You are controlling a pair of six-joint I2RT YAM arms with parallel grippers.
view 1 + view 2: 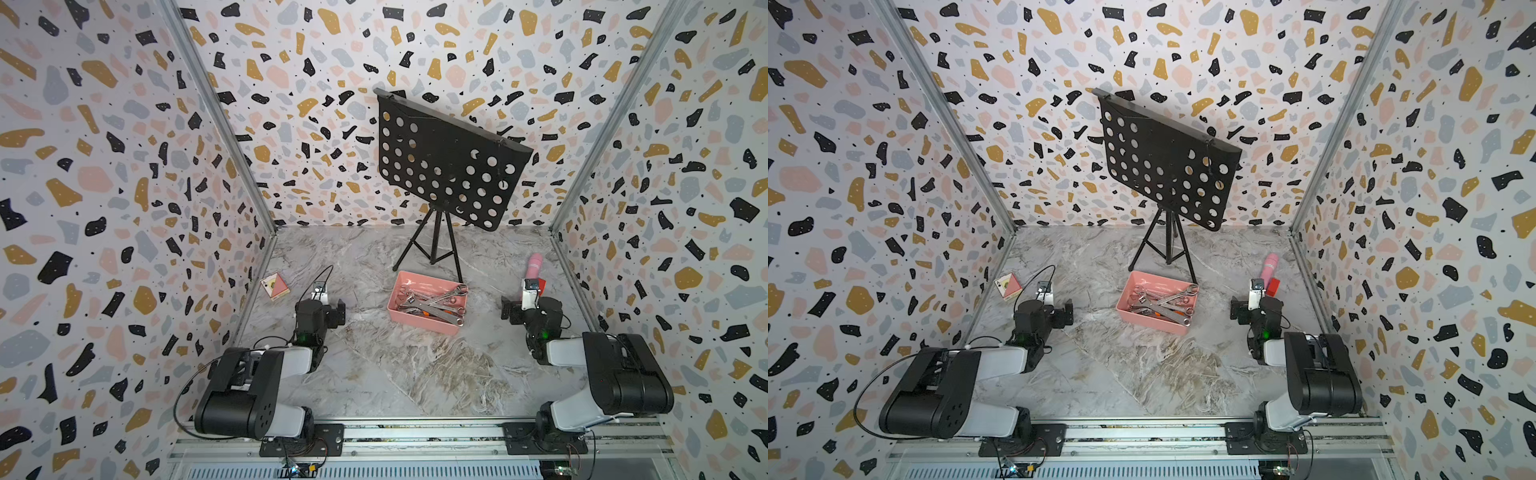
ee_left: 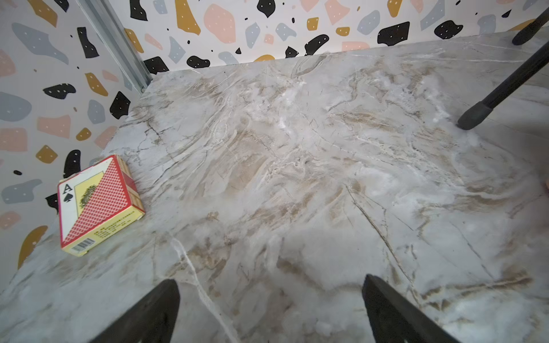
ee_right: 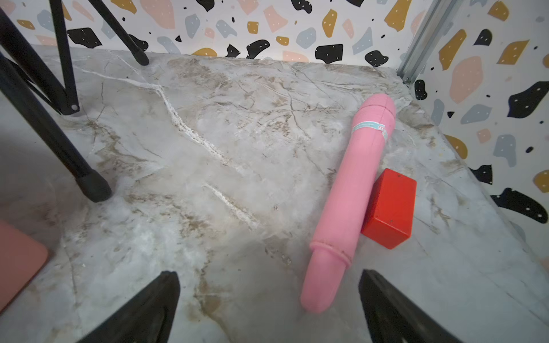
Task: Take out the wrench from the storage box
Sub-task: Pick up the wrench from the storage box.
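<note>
Steel wrenches (image 1: 432,302) lay tangled in shallow salmon-pink plastic storage box (image 1: 417,323), 3 o'clock of left gripper (image 2: 270,286), 9 o'clock of right gripper (image 3: 269,280); both gaped empty. Likely heavy, stiff, slick: pinch topmost shank.

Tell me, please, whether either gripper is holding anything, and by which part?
Nothing is held: the left gripper and the right gripper both stand open, and the wrenches lie in the storage box.

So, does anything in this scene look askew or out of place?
Yes. The black music stand behind the storage box has its perforated desk tilted sideways, one end much lower. The wrenches in the box lie crossed in a heap.
</note>
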